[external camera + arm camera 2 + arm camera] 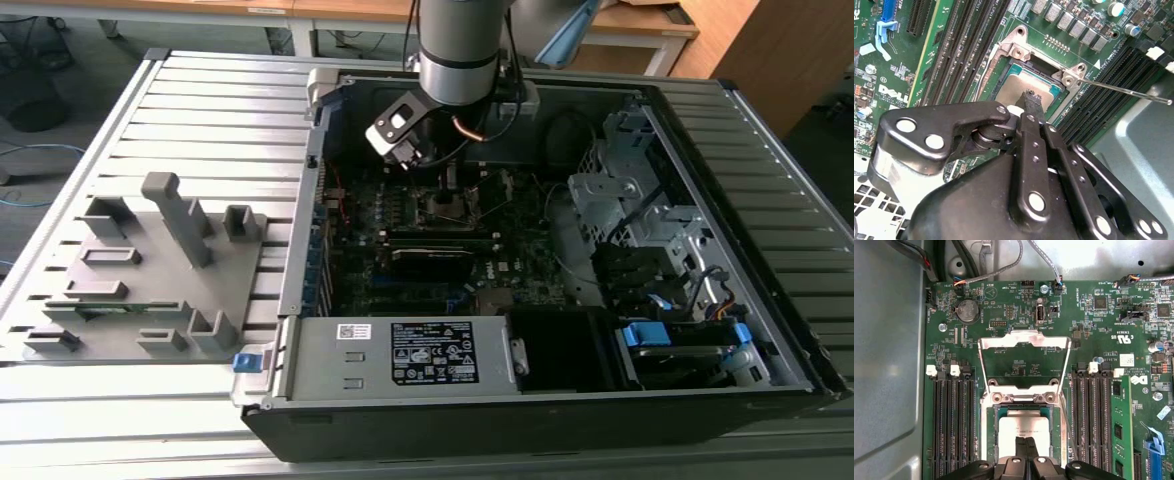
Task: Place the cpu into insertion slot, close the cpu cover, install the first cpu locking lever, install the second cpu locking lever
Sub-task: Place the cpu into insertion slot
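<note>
The cpu (1021,426) lies flat inside the insertion slot (987,440), its grey metal top facing up; the second wrist view has it too (1016,89). The cpu cover (1024,341), a silver window frame, is swung open and stands back from the slot at its hinge. My gripper (1025,442) is directly over the middle of the cpu, its two black fingertips (1032,100) pressed together with nothing between them. One thin locking lever (1124,90) sticks out free from the slot's corner. In the exterior view the gripper (446,186) hangs inside the open computer case over the slot (451,207).
Long black memory slots (951,425) flank the slot on both sides. A labelled grey power supply (424,352) sits at the case front, drive cages (641,220) on the exterior view's right. A grey fixture (147,270) stands on the slatted table outside the case.
</note>
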You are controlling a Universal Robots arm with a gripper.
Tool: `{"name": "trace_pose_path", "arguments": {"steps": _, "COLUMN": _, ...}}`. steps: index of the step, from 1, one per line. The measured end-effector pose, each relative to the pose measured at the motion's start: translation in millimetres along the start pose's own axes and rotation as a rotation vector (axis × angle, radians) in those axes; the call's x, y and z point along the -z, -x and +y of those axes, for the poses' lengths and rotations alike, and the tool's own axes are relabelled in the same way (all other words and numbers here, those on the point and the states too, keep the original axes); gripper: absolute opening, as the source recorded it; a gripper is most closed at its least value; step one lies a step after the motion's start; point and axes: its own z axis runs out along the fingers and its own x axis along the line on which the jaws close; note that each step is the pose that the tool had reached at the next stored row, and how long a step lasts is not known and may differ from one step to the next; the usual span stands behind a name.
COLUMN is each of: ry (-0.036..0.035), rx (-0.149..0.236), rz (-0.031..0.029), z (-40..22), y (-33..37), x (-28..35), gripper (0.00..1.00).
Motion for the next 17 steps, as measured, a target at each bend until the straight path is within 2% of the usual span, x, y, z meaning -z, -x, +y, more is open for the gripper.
{"name": "trace_pose_path", "arguments": {"steps": 17, "ry": 0.0, "rx": 0.0, "rz": -0.0001, "z": 2.1, "y": 0.0, "x": -1.8, "gripper": 0.11}}
